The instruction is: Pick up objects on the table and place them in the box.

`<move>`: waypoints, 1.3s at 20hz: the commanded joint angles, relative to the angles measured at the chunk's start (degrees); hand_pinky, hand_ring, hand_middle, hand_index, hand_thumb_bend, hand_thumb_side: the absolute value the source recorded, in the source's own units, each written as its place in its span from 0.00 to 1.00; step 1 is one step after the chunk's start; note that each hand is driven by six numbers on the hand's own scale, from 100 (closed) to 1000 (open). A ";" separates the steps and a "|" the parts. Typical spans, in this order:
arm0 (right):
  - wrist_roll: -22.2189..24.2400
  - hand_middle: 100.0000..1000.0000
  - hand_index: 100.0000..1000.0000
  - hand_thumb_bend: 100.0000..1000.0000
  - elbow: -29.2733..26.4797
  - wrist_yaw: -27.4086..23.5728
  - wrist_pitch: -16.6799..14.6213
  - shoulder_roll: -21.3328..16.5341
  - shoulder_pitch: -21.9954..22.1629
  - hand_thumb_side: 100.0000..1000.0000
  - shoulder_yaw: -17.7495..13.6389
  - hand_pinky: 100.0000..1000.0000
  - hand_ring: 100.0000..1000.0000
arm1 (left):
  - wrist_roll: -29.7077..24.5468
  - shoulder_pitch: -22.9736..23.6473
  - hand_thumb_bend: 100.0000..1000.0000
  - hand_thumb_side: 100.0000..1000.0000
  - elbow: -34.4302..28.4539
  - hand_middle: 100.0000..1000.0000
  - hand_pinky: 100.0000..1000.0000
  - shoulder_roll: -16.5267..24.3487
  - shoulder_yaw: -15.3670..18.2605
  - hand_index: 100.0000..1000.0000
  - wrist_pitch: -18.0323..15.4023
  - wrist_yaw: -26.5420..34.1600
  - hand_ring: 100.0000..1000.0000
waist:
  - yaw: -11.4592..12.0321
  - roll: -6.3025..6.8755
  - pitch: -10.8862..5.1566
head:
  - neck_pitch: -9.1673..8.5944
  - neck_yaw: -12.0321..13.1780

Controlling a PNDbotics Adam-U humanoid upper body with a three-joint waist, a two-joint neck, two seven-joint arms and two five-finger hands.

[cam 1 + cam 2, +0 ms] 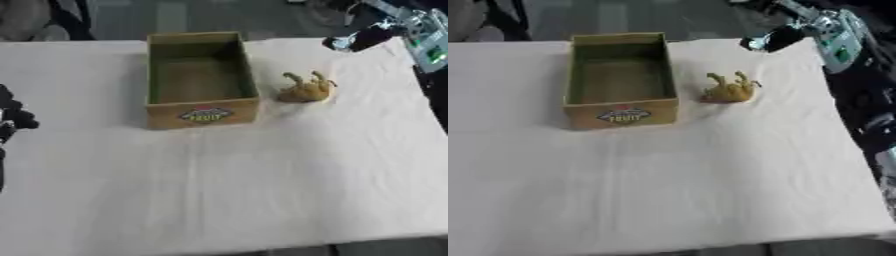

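On box (pixel 201 114) front: "FRUIT" label (pixel 206 115)

A white-covered table (pixel 262 190) carries an open cardboard box (pixel 200 112) and, just beside it, a yellow toy (pixel 306 89).

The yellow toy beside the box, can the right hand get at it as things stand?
Probably yes. The yellow toy lies apart from the box, on its right, on bare cloth. The right hand hangs at the far right corner above the table, and nothing stands between them.
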 commanded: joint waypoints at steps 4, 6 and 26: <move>0.47 0.82 0.85 0.37 5.87 6.27 2.39 1.57 -3.87 0.25 1.32 0.82 0.87 | -0.41 -0.34 0.35 0.37 -0.58 0.44 0.48 1.26 -0.29 0.56 0.10 0.16 0.46 | 0.28 0.20 -1.22 | 0.49 -0.70; 0.82 0.83 0.85 0.39 6.96 8.38 2.35 2.23 -4.21 0.26 1.36 0.83 0.88 | -0.44 -0.35 0.35 0.37 -0.59 0.44 0.48 1.23 -0.32 0.56 0.11 0.16 0.46 | 0.33 0.25 -1.26 | 0.50 -0.81; 7.73 0.85 0.88 0.39 9.85 24.73 -2.42 4.39 -4.05 0.44 -2.47 0.86 0.90 | -0.30 -0.37 0.35 0.37 -0.55 0.44 0.48 1.09 -0.27 0.56 0.07 0.13 0.46 | -0.01 0.38 -1.34 | 0.60 -1.13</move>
